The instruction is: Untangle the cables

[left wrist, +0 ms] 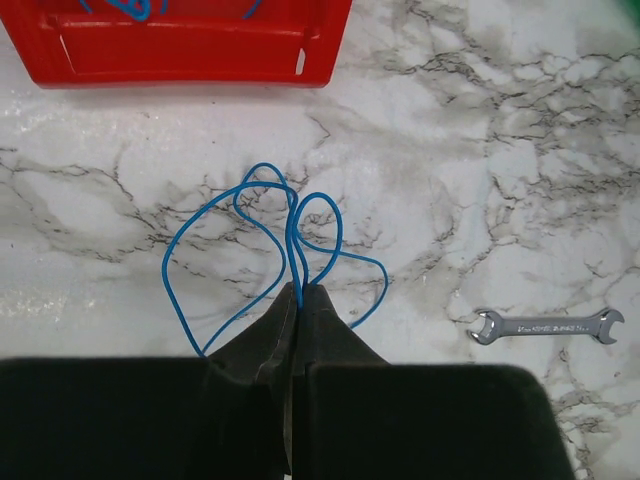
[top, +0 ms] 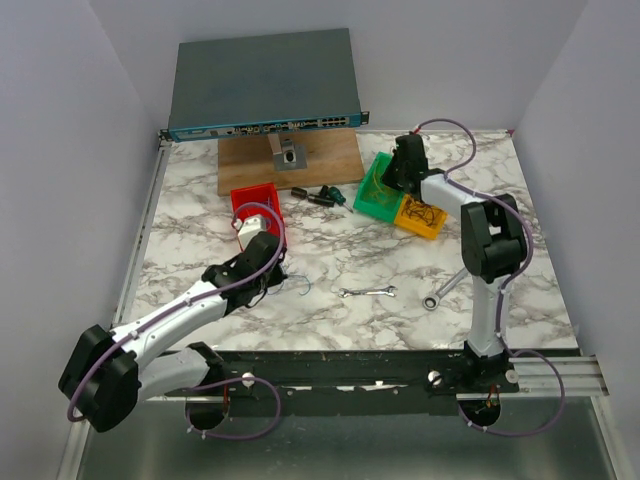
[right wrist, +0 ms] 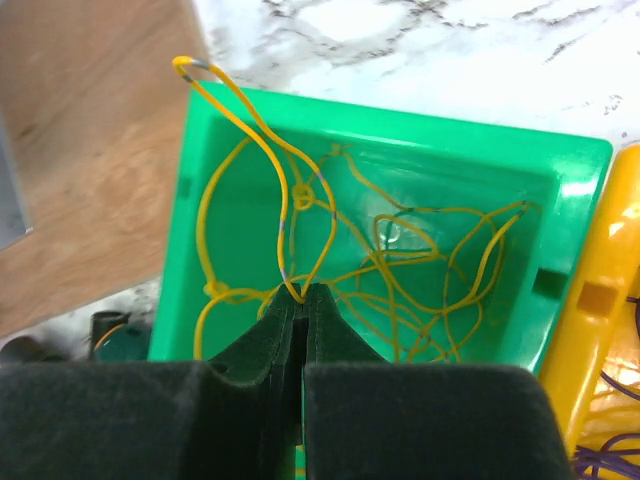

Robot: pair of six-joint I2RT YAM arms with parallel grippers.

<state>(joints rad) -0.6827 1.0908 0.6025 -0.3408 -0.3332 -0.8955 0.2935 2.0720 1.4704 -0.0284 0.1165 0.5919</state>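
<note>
A red bin sits at the left of the counter, with a bit of blue wire showing inside it. Just in front of the bin, the left gripper is low over the marble. Its jaws are pressed together on the blue cable, and several strands run side by side into the tip. From there the blue cable spreads in loose loops across the bare counter, towards the red bin but short of its wall.

To the right of these loops a small open-ended wrench lies flat, apart from the cable. Further right lies a second wrench with a ring head, near the right arm's base.

At the back right, beside a wooden board, is a green bin. The right gripper reaches into it with its jaws closed on a yellow cable. That strand rises from the tip in a long narrow loop, and its end pokes over the bin's far left rim. The rest of the yellow cable lies in tangled curls and small knots on the bin's floor. A yellow bin touches the green bin on the right and has purple wires inside.
</note>
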